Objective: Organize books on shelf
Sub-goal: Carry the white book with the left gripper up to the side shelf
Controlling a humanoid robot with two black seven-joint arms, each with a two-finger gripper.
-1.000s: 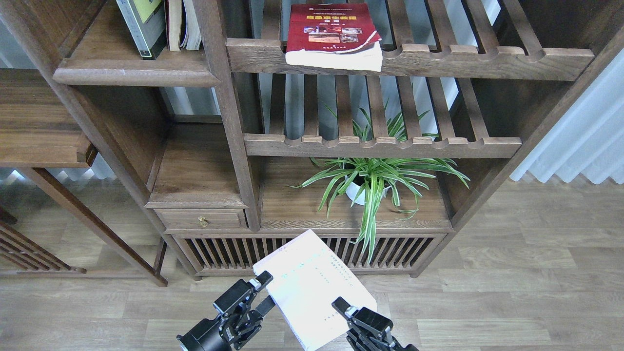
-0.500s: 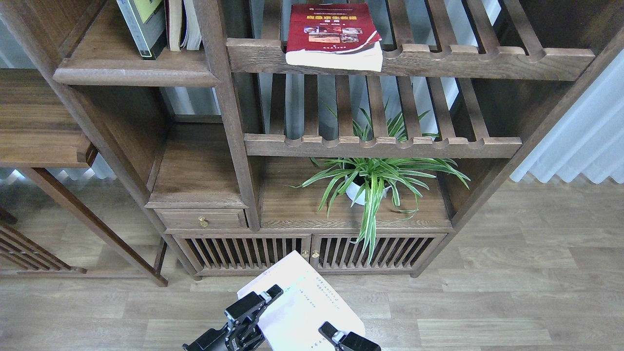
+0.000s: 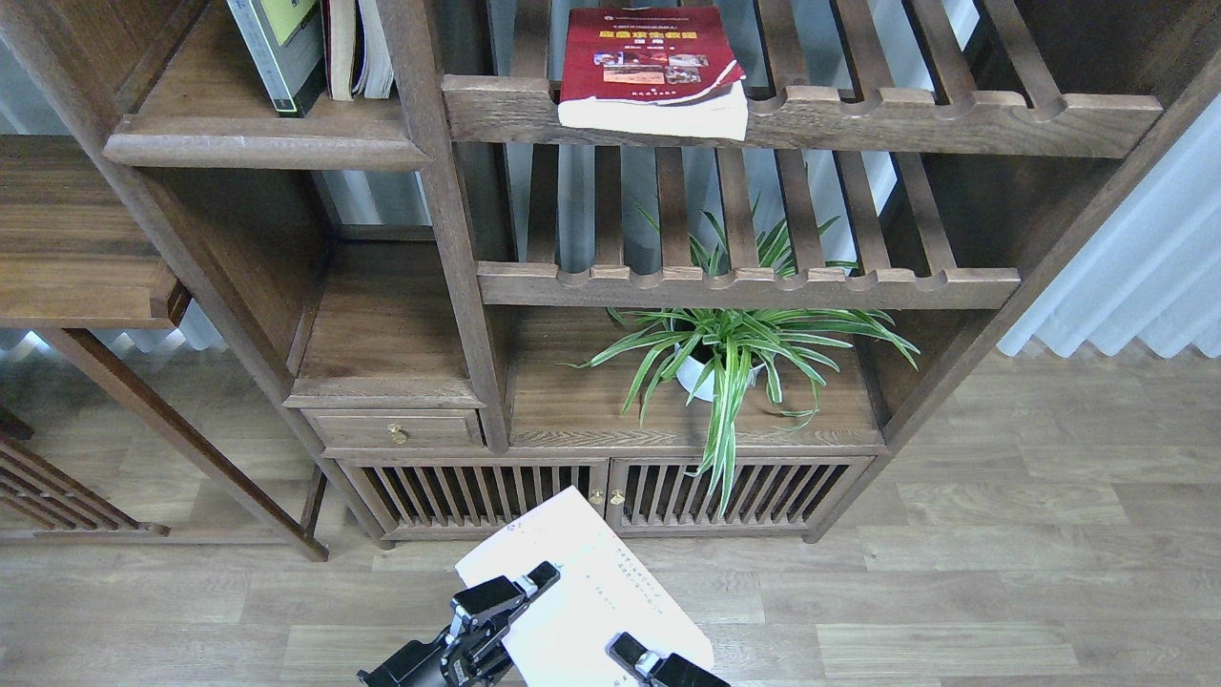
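The lavender-white book is held tilted in the air at the bottom centre, in front of the cabinet. My left gripper is shut on its left edge, one finger lying on the cover. My right gripper grips its lower right edge and is mostly cut off by the frame. The dark red book lies flat on the upper slatted rack. The black and yellow-green book stands on the solid dark-brown shelf at the upper left.
A second book with pale pages stands beside the black one. A potted spider plant sits on the cabinet top under the lower slatted rack. A small drawer and slatted doors lie below.
Both grippers and the lavender-white book have moved down, toward the bottom edge of the view. The books on the shelves have not moved.
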